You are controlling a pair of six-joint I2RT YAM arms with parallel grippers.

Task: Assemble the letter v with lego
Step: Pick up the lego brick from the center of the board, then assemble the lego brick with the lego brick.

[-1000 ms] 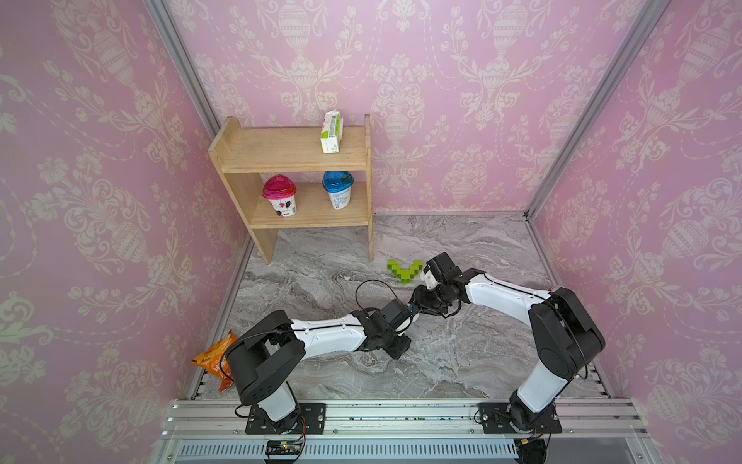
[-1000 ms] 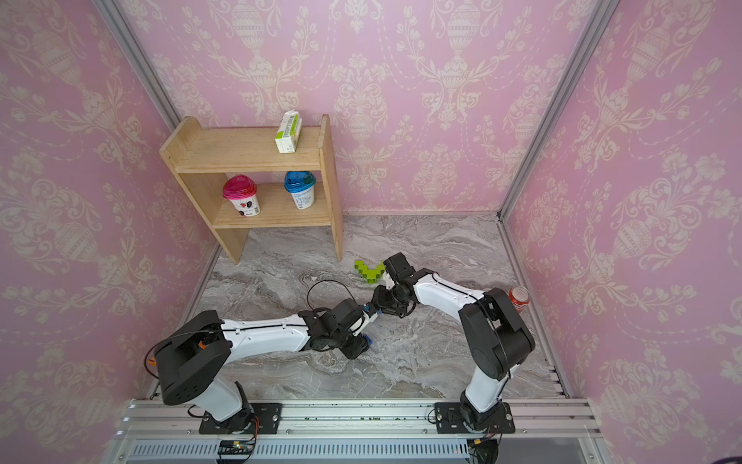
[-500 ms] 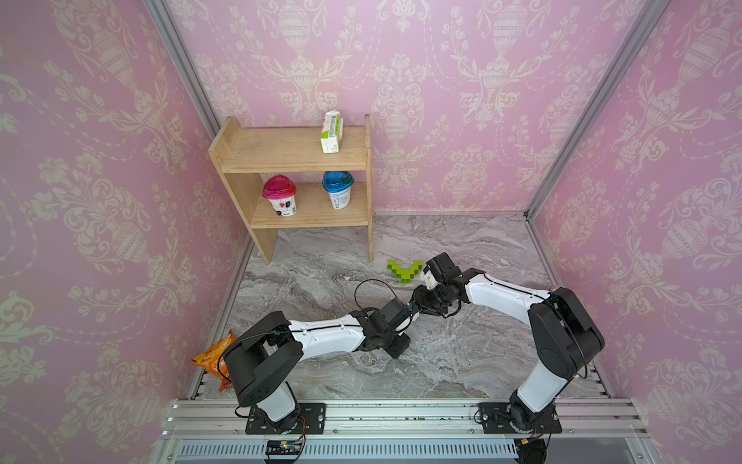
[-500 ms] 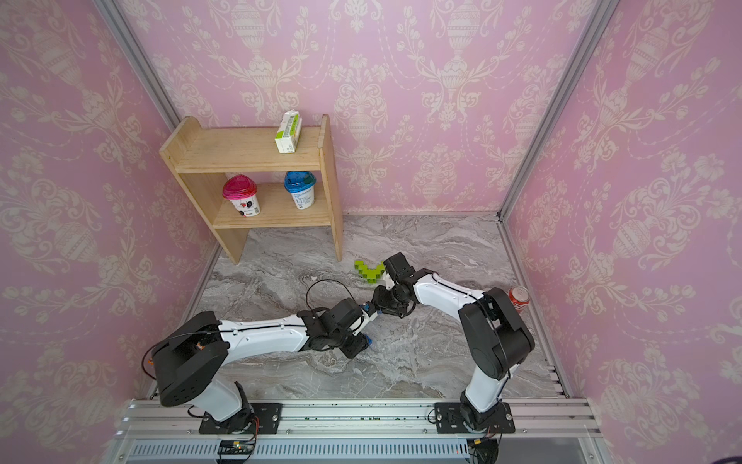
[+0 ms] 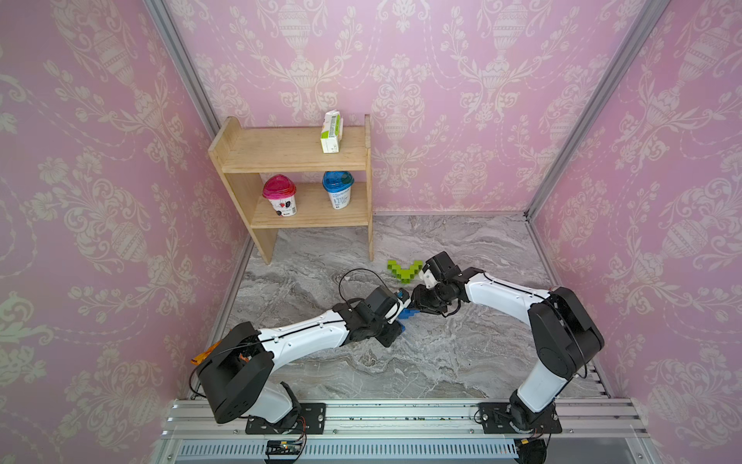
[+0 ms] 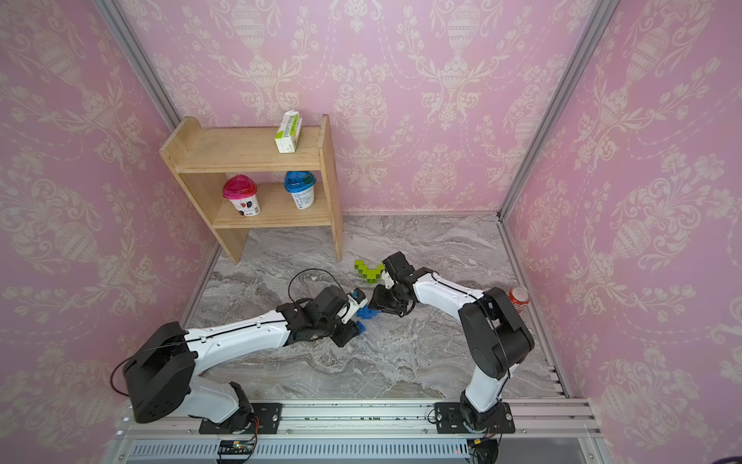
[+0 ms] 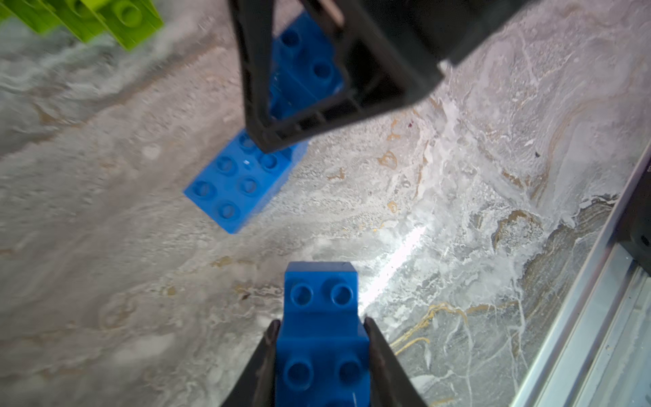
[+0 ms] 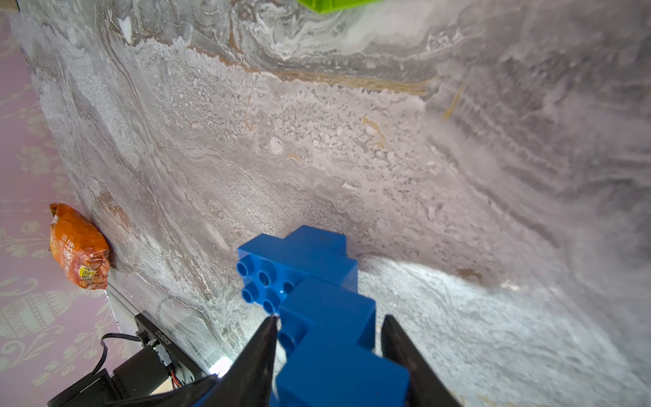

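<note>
A lime-green lego V (image 5: 404, 271) (image 6: 369, 271) lies flat on the marble floor just beyond both grippers; its edge shows in the left wrist view (image 7: 88, 17). My right gripper (image 5: 417, 307) (image 8: 329, 319) is part open around a stepped chain of blue lego bricks (image 8: 299, 267) (image 7: 243, 176), whose free end hangs low over the floor. Facing it, my left gripper (image 5: 395, 329) (image 7: 321, 326) is shut on a short blue lego piece (image 7: 322, 352) (image 6: 360, 327) of two stepped bricks, a short gap away from the chain.
A wooden shelf (image 5: 297, 160) at the back left carries a carton (image 5: 331, 131), a pink-lidded cup (image 5: 280, 197) and a blue-lidded cup (image 5: 338, 193). A soda can (image 6: 518, 297) stands by the right wall. An orange snack bag (image 8: 79, 246) lies at the left wall.
My left gripper's jaws have closed in on the short blue piece. My left arm has risen a little; my right arm stays almost where it was.
</note>
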